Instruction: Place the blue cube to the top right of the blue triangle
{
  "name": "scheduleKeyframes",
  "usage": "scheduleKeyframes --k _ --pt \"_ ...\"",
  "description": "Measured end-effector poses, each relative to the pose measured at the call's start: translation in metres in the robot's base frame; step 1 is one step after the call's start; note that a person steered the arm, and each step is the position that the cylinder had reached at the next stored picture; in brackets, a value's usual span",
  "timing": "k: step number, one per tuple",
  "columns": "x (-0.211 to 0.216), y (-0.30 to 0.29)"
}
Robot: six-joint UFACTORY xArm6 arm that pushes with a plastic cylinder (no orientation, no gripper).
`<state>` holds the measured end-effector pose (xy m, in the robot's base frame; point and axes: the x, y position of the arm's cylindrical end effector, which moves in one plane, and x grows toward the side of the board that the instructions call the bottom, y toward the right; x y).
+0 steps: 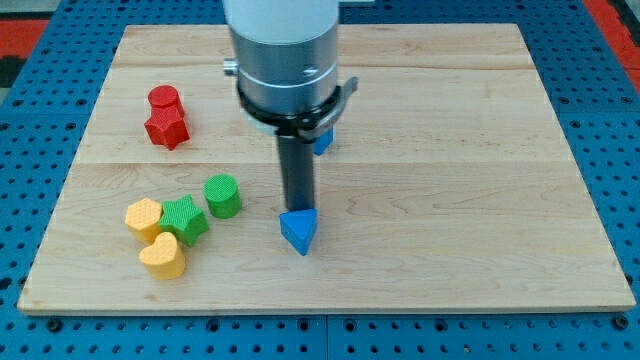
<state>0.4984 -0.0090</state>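
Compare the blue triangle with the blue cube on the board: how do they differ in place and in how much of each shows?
The blue triangle lies in full view, just below my tip; the blue cube sits farther toward the view's top and slightly right. The triangle shows its whole wedge shape; the cube is mostly hidden behind the arm, only a corner peeking out. Both are blue and rest on the wooden board.

The arm is a wide cylinder, white above and grey metal below, with a black ring and thin bracket. From it hangs a straight dark rod; my tip (pixel 298 211) is its plain lower end.
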Motion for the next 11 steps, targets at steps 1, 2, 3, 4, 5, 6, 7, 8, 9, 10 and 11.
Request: scheduleKeyframes --k 1,2,3,4,5,6,7,8,9,10,11 --pt "-0.040 0.078" --pt "-0.079 0.106" --pt "-0.111 0.078" --pt "-0.130 0.043" --pt "-0.128 -0.018" --pt "-0.114 -0.050" --pt "-0.110 -0.023" --pt "-0.128 0.001" --pt "-0.102 0.024" --pt "-0.069 0.024" --pt "-0.044 0.024"
